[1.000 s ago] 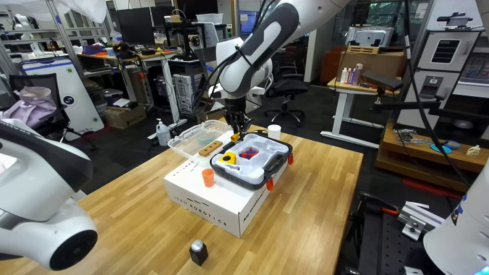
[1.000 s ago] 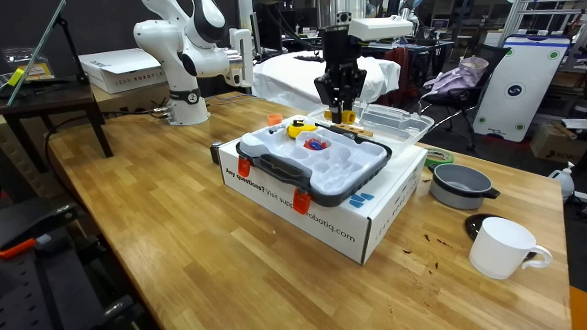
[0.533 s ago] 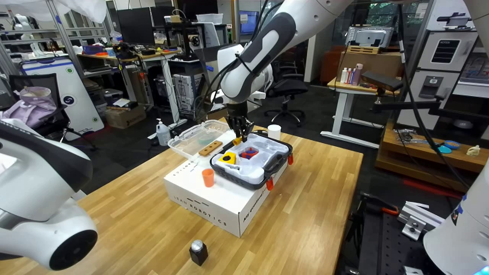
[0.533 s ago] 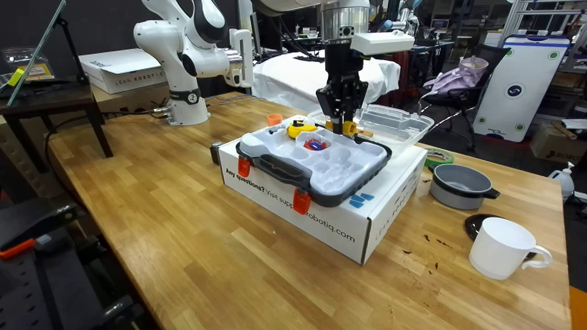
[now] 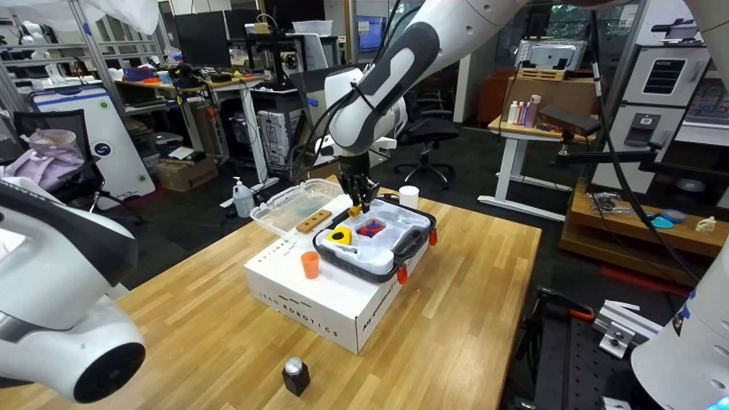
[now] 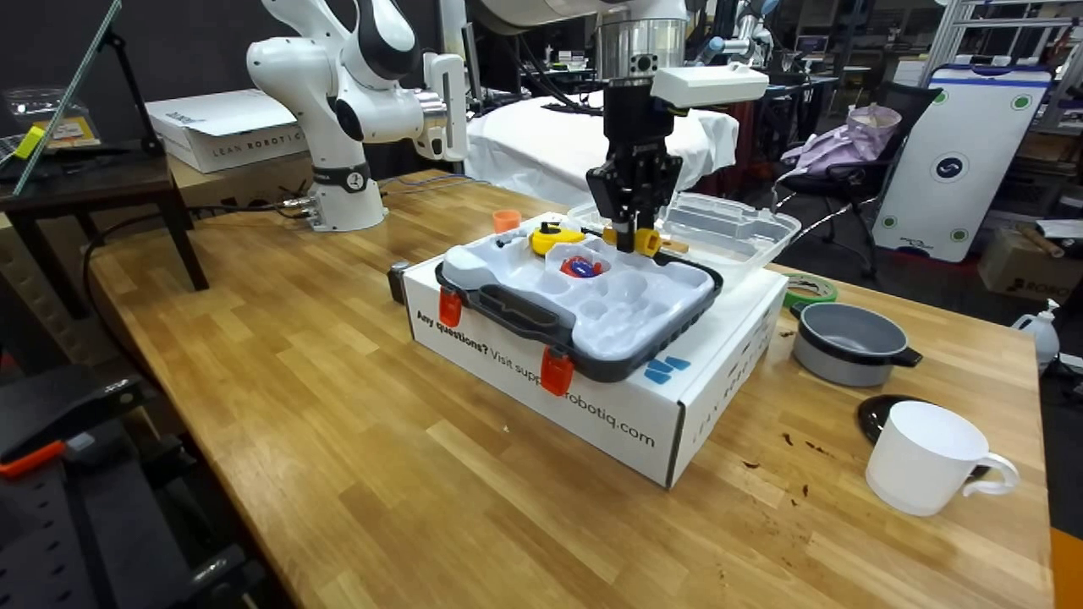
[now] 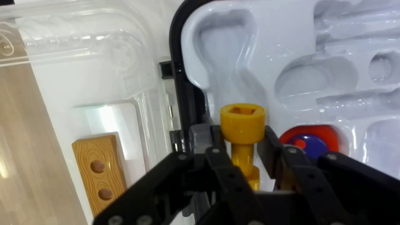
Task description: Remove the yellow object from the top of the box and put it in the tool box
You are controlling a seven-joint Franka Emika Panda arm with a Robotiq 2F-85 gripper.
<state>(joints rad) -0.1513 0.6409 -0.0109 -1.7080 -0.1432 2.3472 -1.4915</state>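
Note:
The yellow object [image 7: 242, 128], a bolt-like piece with a square socket in its round head, lies roughly level between my fingertips. It also shows in both exterior views [image 5: 354, 211] [image 6: 647, 242]. My gripper [image 7: 242, 137] is shut on its shaft from two sides. The gripper [image 6: 630, 237] holds it low over the hinge-side edge of the tool box [image 6: 643, 292]. The open tool box [image 5: 407, 219] has a white moulded tray with recesses, a dark frame and orange latches. It sits on the white box [image 5: 307, 316]. The piece's other end is partly hidden by the fingers.
The clear lid [image 5: 293, 199] lies open behind the case. A wooden block [image 7: 100, 175], an orange cup [image 5: 310, 265], a yellow piece [image 5: 340, 235] and a red-blue piece [image 7: 312, 145] are nearby. A pot [image 6: 854, 334], mug [image 6: 926, 461] and another arm [image 6: 326, 169] share the table.
My gripper has come down and shifted slightly over the hinge-side edge of the tool box, with the yellow object in it. The last half second shows very little motion.

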